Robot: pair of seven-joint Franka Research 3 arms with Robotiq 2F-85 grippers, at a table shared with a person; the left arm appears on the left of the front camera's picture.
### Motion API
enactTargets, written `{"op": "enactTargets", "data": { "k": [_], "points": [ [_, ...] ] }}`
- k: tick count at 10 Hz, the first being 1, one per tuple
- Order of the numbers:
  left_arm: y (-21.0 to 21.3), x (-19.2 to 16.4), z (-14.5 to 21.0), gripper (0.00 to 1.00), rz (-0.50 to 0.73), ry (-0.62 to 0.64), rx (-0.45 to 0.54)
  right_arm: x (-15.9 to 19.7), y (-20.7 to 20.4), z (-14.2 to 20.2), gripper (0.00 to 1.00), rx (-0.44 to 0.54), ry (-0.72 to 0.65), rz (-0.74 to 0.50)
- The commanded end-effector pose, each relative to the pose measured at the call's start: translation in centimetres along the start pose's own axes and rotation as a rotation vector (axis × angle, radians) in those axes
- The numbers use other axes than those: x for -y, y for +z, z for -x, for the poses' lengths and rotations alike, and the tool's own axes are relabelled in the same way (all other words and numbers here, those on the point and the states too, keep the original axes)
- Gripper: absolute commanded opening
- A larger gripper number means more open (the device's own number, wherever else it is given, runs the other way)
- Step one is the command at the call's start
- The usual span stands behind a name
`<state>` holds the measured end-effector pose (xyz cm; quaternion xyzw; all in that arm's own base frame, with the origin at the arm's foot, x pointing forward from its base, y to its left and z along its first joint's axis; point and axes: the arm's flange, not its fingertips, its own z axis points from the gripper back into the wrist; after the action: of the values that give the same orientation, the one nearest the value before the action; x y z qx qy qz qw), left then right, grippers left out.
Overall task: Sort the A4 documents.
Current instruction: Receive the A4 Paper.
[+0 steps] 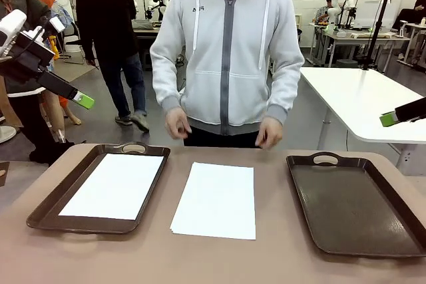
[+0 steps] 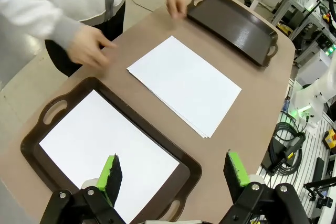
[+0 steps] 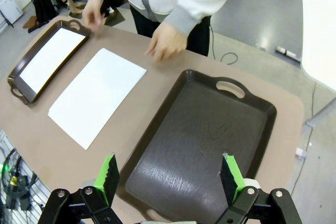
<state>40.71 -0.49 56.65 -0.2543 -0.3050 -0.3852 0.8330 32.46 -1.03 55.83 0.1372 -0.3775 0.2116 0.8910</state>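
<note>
A stack of white A4 documents lies flat in the middle of the table, between two dark brown trays. One white sheet lies in the left tray. The right tray holds nothing. My left gripper hangs high at the left, above the left tray; in its wrist view the left gripper stands open over the sheet, near the stack. My right gripper is raised at the right edge; in its wrist view the right gripper is open above the bare tray.
A person in a light grey hoodie stands at the far side, with both hands hovering just above the table's far edge. The brown table has bare room in front of the stack. A white table stands behind on the right.
</note>
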Motion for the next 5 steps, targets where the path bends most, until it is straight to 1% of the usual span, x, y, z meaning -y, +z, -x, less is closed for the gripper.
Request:
{"op": "enactTargets", "data": {
  "k": [1, 5],
  "points": [
    [0.02, 0.04, -0.03, 1.00, -0.001, -0.001, 0.001, 0.05, -0.10, 0.05, 1.00, 0.004, -0.002, -0.016],
    [0.02, 0.04, -0.03, 1.00, -0.001, -0.001, 0.001, 0.05, -0.10, 0.05, 1.00, 0.004, -0.002, -0.016]
  ]
}}
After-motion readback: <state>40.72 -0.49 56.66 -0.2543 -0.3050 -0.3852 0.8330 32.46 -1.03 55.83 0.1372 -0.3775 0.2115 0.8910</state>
